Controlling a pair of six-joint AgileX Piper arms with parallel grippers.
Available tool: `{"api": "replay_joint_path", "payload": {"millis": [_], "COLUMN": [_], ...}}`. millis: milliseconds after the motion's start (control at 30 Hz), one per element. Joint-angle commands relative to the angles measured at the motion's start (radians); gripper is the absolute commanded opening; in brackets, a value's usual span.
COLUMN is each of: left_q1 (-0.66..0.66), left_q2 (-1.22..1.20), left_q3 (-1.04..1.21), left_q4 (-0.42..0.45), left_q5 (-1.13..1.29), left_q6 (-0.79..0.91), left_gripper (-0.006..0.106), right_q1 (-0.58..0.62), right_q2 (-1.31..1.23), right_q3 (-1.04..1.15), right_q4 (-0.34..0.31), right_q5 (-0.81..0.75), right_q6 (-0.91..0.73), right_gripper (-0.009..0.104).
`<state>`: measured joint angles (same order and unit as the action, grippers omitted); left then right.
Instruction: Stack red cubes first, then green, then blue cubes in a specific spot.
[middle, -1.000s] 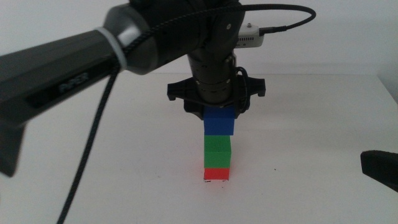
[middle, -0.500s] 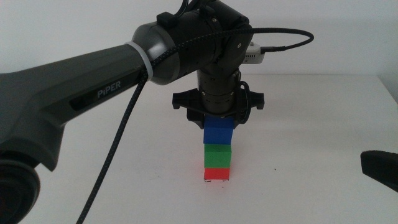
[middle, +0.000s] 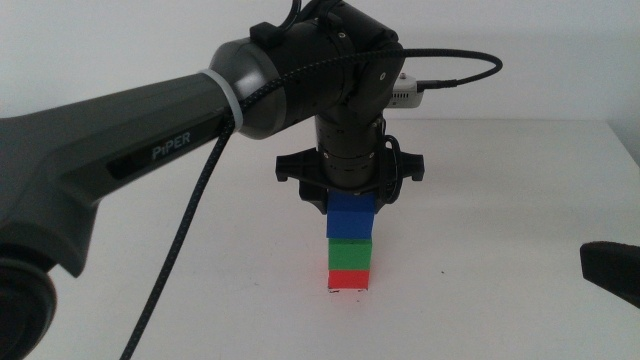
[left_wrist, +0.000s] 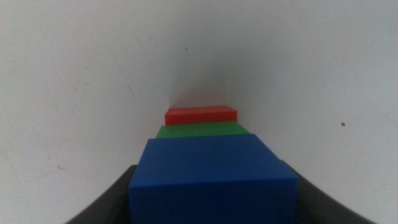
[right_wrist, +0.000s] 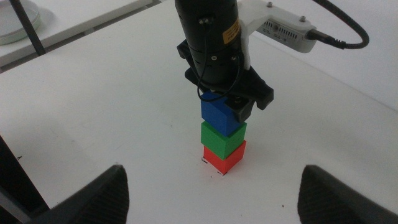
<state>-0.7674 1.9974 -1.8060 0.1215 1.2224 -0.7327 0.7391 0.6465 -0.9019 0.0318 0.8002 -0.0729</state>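
At stack: blue cube (middle: 351, 216) sat on green cube (middle: 350, 252), red cube (middle: 348, 279) beneath.
Left gripper (middle: 351, 196): clamped on blue cube, presumably steadying placement.
Right gripper (right_wrist: 211, 196): parked wide apart, empty.

The blue cube (right_wrist: 222, 116) is gripped by the left tool (right_wrist: 225, 103) atop the green cube (right_wrist: 222, 139), which is stacked on the red cube (right_wrist: 223, 158) on the white surface (right_wrist: 112, 106).
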Motion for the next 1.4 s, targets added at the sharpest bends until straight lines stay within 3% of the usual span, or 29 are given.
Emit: {"api": "replay_joint_path", "payload": {"millis": [0,300,333,367,500,700,900,1067,1233,1367], "left_q1": [0.000,0.000,0.000,0.000,0.000,0.000,0.010,0.010,0.010,0.010], "left_q2": [-0.024,0.002,0.002,0.002,0.002,0.002,-0.073,-0.247,-0.406,-0.531], "left_q3": [-0.001,-0.001,-0.001,-0.001,-0.001,-0.001,-0.020,-0.043,-0.043,-0.043], "left_q4": [-0.002,-0.010,-0.018,-0.018,-0.009,-0.009,-0.116,-0.122,0.077,0.137], "left_q5": [-0.001,-0.001,-0.001,-0.001,-0.001,-0.001,-0.001,-0.001,-0.001,-0.001], "left_q6": [-0.009,-0.009,-0.005,-0.005,0.000,0.002,0.191,0.265,0.301,0.432], "left_gripper": [-0.002,0.000,0.018,0.020,0.048,0.067,0.067,0.067,0.067,0.070], "right_q1": [-0.005,-0.005,-0.005,-0.005,-0.005,-0.005,-0.005,-0.005,-0.005,-0.005], "right_q2": [-0.003,-0.003,-0.003,-0.003,-0.003,-0.003,-0.003,-0.003,-0.003,-0.003], "right_q3": [0.003,0.003,0.003,0.003,0.003,0.003,0.003,0.003,0.003,0.003], "right_q4": [-0.002,-0.002,-0.002,-0.002,-0.002,-0.002,-0.002,-0.002,-0.002,-0.002], "right_q5": [-0.014,-0.014,-0.014,-0.014,-0.014,-0.014,-0.014,-0.014,-0.014,-0.014], "right_q6": [-0.006,-0.006,-0.006,-0.006,0.001,0.006,0.006,0.006,0.006,0.006], "right_gripper": [0.093,0.093,0.093,0.093,0.093,0.093,0.093,0.093,0.093,0.093]}}
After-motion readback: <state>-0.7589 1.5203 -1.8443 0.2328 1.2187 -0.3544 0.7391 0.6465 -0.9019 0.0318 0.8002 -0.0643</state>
